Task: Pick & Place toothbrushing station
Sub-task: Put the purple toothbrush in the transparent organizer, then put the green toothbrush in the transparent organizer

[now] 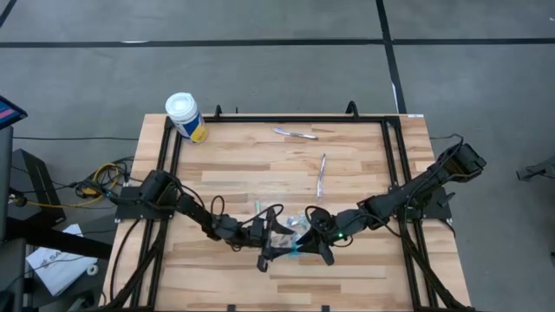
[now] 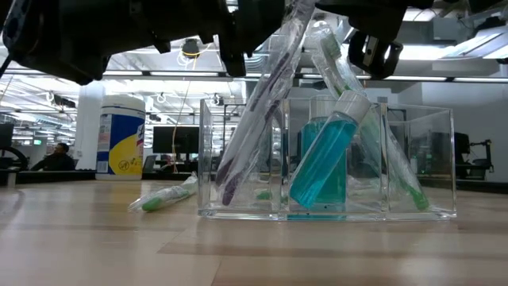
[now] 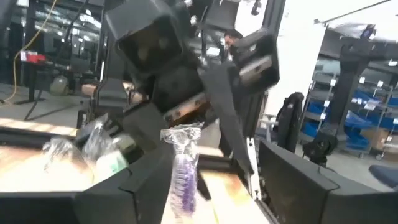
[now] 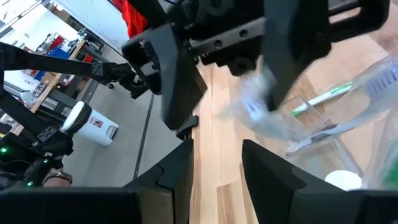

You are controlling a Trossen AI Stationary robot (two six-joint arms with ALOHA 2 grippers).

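Toothbrushing station (image 2: 329, 159): clear organizer, well apart from canister (image 1: 186, 116). Light, rigid, slick; grab by wall. Purple toothbrush (image 3: 183, 168) inside. Left gripper (image 1: 279, 234) spread wide; right gripper (image 1: 303, 238) half-open, holding nothing visible.

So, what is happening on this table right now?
Both arms meet over a clear plastic organizer near the table's front edge. The left hand is open around a wrapped purple toothbrush leaning in the organizer. A teal tube and a green toothbrush stand inside too. Another green toothbrush lies beside it. The right hand hovers close by.
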